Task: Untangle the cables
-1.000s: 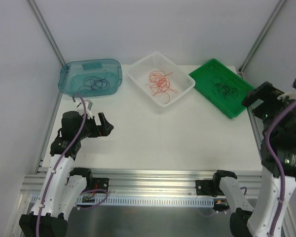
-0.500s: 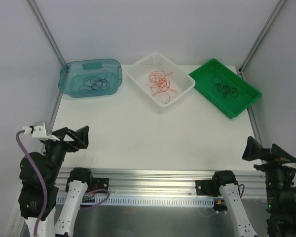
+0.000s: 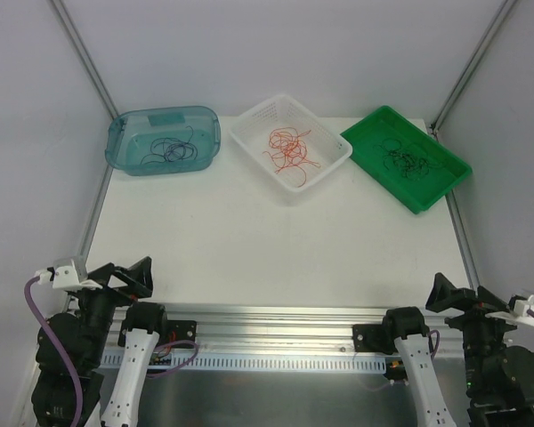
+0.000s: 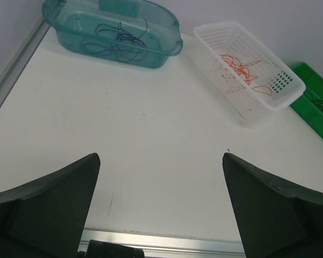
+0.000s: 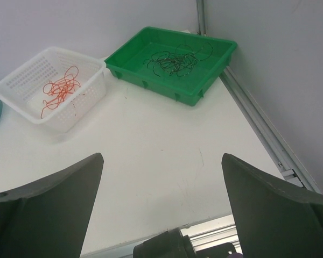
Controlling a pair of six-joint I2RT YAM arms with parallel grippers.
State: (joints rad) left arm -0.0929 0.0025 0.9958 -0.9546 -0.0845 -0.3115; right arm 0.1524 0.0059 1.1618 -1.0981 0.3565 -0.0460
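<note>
table (image 3: 267, 240): white, matte and flat, with a few tiny dark specks visible in the left wrist view.
rail (image 3: 276, 316): grooved aluminium profile along the near edge of the table, between the two arm bases.
teal tub (image 3: 116, 142): translucent blue-green plastic with rounded corners and a thick rolled rim; at the far left corner of the table.
dark blue cables (image 3: 167, 149): thin wiry loops, overlapped in a loose flat heap on the bottom of the teal tub.
white basket (image 5: 75, 113): rectangular, with perforated plastic walls like a grid; far middle of the table, turned at an angle, between the tub and the tray.
orange-red cables (image 3: 289, 149): fine curly strands, crossed over each other inside the white basket.
green tray (image 5: 151, 80): shallow, opaque, glossy plastic with low ribbed walls; far right corner, just beside the basket.
black cables (image 5: 172, 62): thin dark loops, bunched in the middle of the green tray.
left gripper (image 4: 160, 156): raised at the near left edge, well apart from every container; released, dark wedge-shaped fingers (image 4: 48, 199) spread wide with only bare table between them.
right gripper (image 5: 161, 156): raised at the near right edge, also far from the cables; released, same dark matte fingers spread wide, grasping nothing.
</note>
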